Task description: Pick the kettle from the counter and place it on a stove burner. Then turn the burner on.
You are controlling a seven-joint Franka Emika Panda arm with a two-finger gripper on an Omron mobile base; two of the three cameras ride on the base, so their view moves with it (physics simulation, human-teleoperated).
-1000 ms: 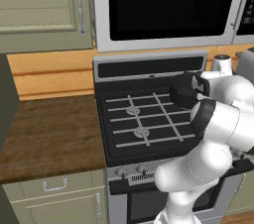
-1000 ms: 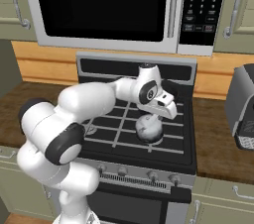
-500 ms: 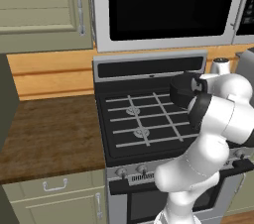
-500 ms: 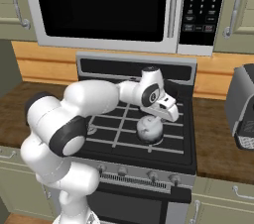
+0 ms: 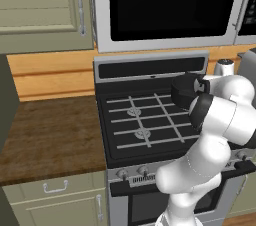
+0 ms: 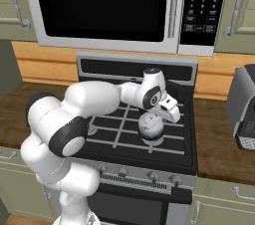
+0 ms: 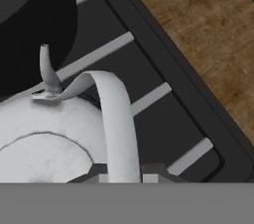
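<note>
Hand view gives you the kettle (image 7: pixel 44 139) close below, its arched handle (image 7: pixel 116 124) pinched in the pincer (image 7: pixel 124 173). From the right base view you find it sitting on the front-right grate (image 6: pixel 172 144) of the black cooktop, near the brown counter (image 6: pixel 219 144).

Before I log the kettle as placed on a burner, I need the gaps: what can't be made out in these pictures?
- Burner under the kettle: right base view, the kettle's body hides most of it.
- End effector fingertips: hand view, cut off at the bottom edge; it is shut on the kettle's handle.
- Kettle: left base view, the robot arm hides it.
- Stove knobs' settings: right base view, too small.
</note>
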